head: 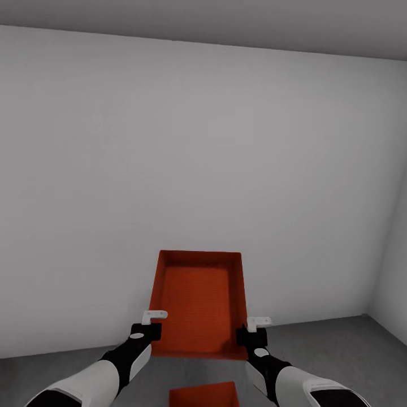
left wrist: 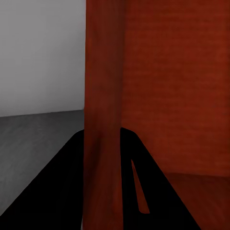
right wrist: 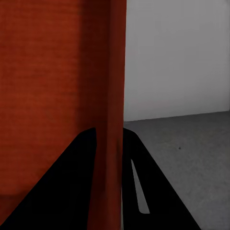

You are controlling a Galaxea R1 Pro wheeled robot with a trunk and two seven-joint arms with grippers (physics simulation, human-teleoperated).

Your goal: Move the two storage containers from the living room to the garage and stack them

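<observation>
Both arms reach forward, left gripper (head: 154,316) and right gripper (head: 259,323) clamping the storage container (head: 200,299).

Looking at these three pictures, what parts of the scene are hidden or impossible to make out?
- Second container: head view, cut off by the bottom edge, so what it rests on cannot be told.
- Held container: its underside faces away in the head view.
- Left gripper and right gripper: in the wrist views the jaws are black silhouettes astride a wall of the box, without detail.
- Floor beyond the held box: hidden behind it.
</observation>
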